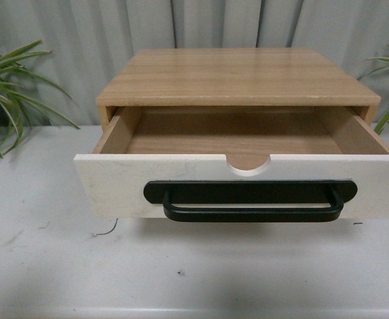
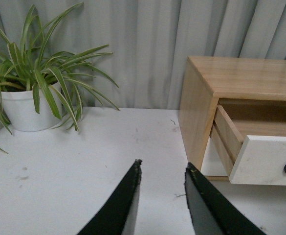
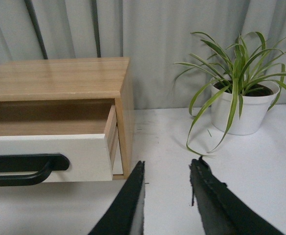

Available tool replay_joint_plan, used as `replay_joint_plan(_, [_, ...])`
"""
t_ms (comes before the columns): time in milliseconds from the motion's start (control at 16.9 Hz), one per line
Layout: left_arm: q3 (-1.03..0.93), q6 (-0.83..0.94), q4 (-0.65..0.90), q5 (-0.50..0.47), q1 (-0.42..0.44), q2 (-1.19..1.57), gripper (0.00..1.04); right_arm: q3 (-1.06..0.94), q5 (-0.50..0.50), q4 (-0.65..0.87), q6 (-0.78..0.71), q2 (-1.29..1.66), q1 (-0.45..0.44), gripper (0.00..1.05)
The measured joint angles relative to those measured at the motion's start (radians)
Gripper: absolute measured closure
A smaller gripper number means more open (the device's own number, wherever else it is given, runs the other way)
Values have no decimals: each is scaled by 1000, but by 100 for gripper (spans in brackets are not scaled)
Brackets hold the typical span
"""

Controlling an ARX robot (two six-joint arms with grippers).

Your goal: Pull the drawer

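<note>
drawer [image 1: 114, 183] stood pulled well out of the wooden cabinet [image 1: 234, 76], inside looked bare | handle [image 1: 251, 203] untouched | pull looked done, perhaps little travel left | left gripper [image 2: 163, 169] and right gripper [image 3: 168, 166] both parted, holding nothing, beside the cabinet over the table [image 1: 41, 266]

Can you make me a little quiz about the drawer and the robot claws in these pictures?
1. True or false: the drawer is pulled out.
2. What colour is its handle? A red, B black, C white.
3. What is each claw holding: the left claw and the right claw?

Key:
1. True; its empty wooden inside shows.
2. B.
3. Nothing; both are open above the white table.
</note>
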Motion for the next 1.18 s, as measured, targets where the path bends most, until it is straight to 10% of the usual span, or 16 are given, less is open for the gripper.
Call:
replay_joint_plan(355, [0,2,0,0,0,0,5,0,0,0,0,0,0,4])
replay_joint_plan(1182, [0,1,0,0,0,0,7,0,0,0,0,0,0,6])
